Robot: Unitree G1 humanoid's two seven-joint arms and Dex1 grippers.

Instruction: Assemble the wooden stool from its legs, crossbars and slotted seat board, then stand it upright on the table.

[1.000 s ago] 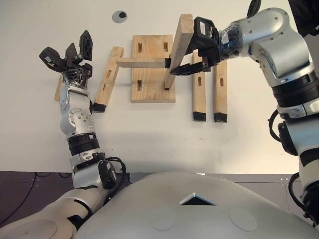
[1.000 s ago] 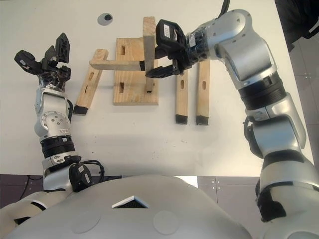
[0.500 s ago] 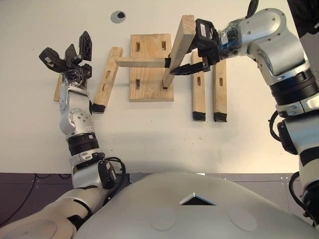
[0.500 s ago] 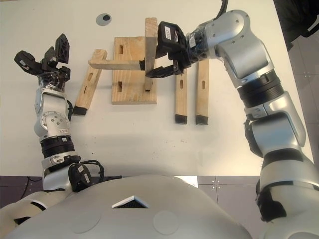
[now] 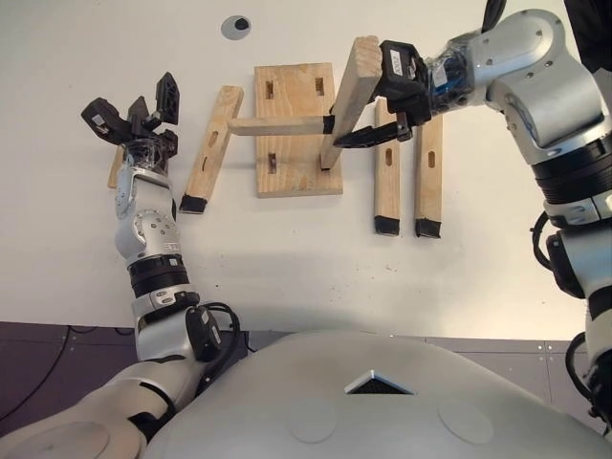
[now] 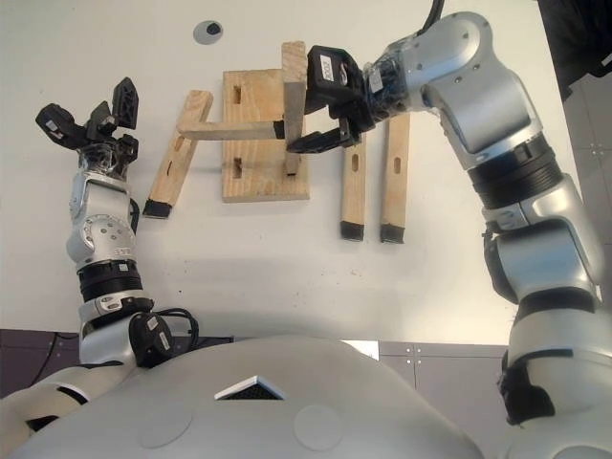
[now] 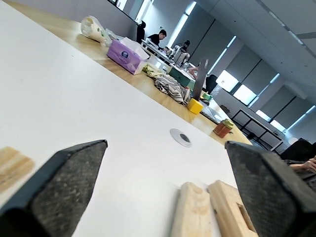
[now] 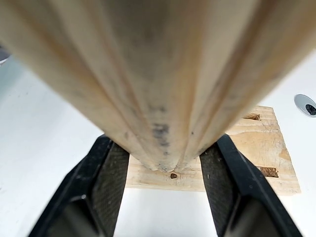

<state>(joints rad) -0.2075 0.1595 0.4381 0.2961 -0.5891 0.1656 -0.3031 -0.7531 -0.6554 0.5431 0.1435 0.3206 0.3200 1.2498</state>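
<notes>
Centrally, right gripper clamps a tilted leg over the seat board; left gripper, fingers splayed, hovers far left.

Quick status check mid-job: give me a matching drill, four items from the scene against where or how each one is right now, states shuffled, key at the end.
Things:
1. seat board
2. left gripper
3. right gripper
4. two loose legs

States:
A. shut on a leg that carries a crossbar
B. flat on the table, slots up
C. open, holding nothing, above the table
D. lying side by side, right of the seat board

Pairs: 1-B, 2-C, 3-A, 4-D
</notes>
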